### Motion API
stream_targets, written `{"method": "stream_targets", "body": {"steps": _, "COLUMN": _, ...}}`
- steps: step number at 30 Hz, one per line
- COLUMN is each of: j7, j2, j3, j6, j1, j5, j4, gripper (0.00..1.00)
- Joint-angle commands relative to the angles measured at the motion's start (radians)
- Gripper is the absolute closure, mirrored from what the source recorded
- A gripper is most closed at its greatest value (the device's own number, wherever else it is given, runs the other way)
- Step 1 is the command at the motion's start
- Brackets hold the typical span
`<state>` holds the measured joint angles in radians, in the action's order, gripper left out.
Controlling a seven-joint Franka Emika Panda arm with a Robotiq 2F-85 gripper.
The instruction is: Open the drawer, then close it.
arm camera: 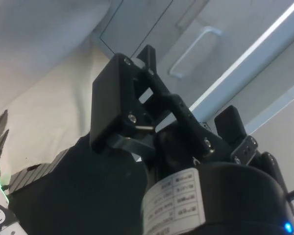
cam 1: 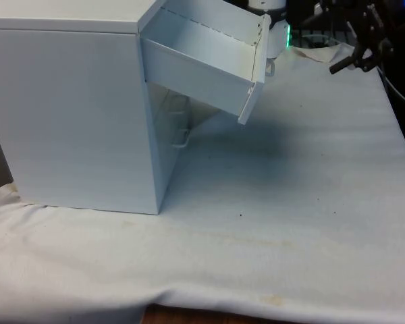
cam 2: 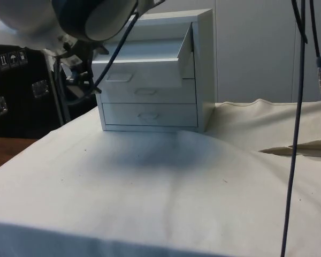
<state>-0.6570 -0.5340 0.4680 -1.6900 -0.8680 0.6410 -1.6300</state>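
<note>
Your white chest of drawers (cam 1: 74,115) sits on the white-clothed desk (cam 1: 290,223), at the front view's left. The top drawer (cam 1: 202,57) is pulled far out and sags, front panel tipped downward. In the side view the two lower drawers (cam 2: 147,107) are shut. Your pincer (arm camera: 186,105) is well away from the drawer fronts, with a wide gap before the open drawer's handle (arm camera: 193,49). Its fingers stand fully open. Nothing seen in its grasp.
</note>
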Motion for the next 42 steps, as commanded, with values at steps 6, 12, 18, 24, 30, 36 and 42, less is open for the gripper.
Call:
{"method": "stream_targets", "body": {"steps": 6, "j7": -0.015, "j2": -0.026, "j3": -0.020, "j6": 0.031, "j1": -0.003, "j5": -0.005, "j4": 0.037, "gripper": 0.00}}
{"method": "stream_targets", "body": {"steps": 12, "j7": -0.022, "j2": -0.031, "j3": -0.028, "j6": 0.034, "j1": -0.001, "j5": 0.000, "j4": 0.045, "gripper": 0.00}}
{"method": "stream_targets", "body": {"steps": 18, "j7": -0.023, "j2": -0.034, "j3": -0.030, "j6": 0.039, "j1": -0.004, "j5": 0.000, "j4": 0.049, "gripper": 0.09}}
{"method": "stream_targets", "body": {"steps": 24, "j7": -0.024, "j2": -0.034, "j3": -0.030, "j6": 0.038, "j1": -0.004, "j5": 0.000, "j4": 0.050, "gripper": 0.42}}
{"method": "stream_targets", "body": {"steps": 30, "j7": -0.024, "j2": -0.035, "j3": -0.030, "j6": 0.038, "j1": -0.005, "j5": 0.000, "j4": 0.050, "gripper": 0.78}}
{"method": "stream_targets", "body": {"steps": 36, "j7": -0.025, "j2": -0.032, "j3": -0.026, "j6": 0.024, "j1": 0.002, "j5": 0.004, "j4": 0.037, "gripper": 1.00}}
{"method": "stream_targets", "body": {"steps": 42, "j7": -0.026, "j2": -0.025, "j3": -0.005, "j6": -0.003, "j1": 0.008, "j5": 0.009, "j4": 0.004, "gripper": 1.00}}
